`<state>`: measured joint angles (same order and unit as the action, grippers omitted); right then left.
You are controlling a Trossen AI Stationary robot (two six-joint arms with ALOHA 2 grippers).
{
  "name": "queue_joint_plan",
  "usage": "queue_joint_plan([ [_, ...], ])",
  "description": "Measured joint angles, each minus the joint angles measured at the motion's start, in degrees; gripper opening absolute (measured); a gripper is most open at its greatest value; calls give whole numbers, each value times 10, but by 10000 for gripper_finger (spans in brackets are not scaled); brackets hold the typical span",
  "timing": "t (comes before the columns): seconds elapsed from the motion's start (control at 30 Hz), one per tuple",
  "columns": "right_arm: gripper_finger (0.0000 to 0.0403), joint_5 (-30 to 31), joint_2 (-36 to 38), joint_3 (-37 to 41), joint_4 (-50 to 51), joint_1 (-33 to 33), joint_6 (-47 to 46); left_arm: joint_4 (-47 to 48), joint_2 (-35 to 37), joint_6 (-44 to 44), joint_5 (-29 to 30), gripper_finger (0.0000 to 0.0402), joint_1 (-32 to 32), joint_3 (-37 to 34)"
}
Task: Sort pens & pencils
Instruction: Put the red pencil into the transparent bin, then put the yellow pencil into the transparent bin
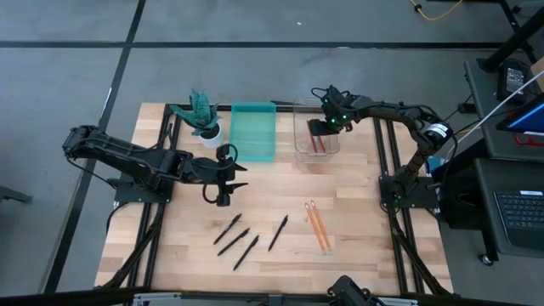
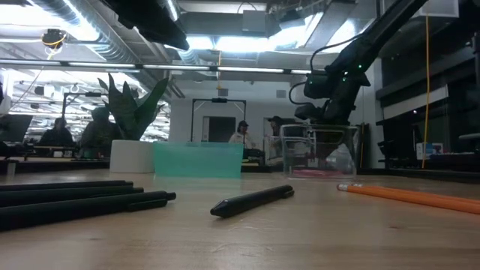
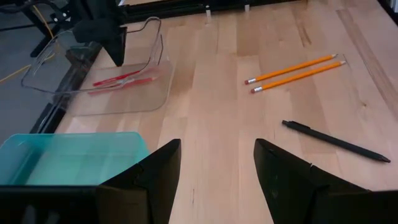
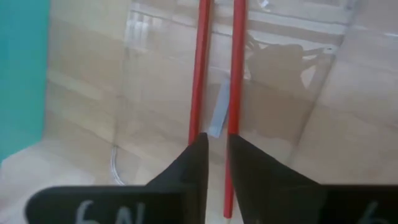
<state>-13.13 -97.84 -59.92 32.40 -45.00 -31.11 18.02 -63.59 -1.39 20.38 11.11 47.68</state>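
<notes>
The right gripper (image 1: pixel 316 129) sits nearly closed and empty over the clear tray (image 1: pixel 299 150) at the desk's far edge, right above the two red pencils (image 4: pixel 200 68) lying in it. The left gripper (image 1: pixel 226 177) hangs partly open above bare wood near the desk's middle, just in front of the teal tray (image 1: pixel 253 132). Four black pens (image 1: pixel 247 238) lie scattered by the near edge, two orange pencils (image 1: pixel 317 226) just to their right. A potted plant (image 1: pixel 204 115) sits at the far-left corner; people sit in the room behind.
</notes>
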Motion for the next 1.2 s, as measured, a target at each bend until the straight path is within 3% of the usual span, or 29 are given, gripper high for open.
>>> queue_joint_plan([
  [0.4, 73, -31, 27, -43, 3, 0, 46, 0, 0, 0, -1, 198, 0, 0],
  [0.7, 70, -34, 131, -130, 109, 36, 132, 0, 0, -1, -1, 198, 0, 0],
  [0.9, 70, 5, 230, -126, 177, 121, 133, -1, 0, -1, 1, 198, 0, 0],
  [1.2, 70, 132, 319, -73, 200, 315, 4, -10, 0, 0, 1, 198, 0, 0],
])
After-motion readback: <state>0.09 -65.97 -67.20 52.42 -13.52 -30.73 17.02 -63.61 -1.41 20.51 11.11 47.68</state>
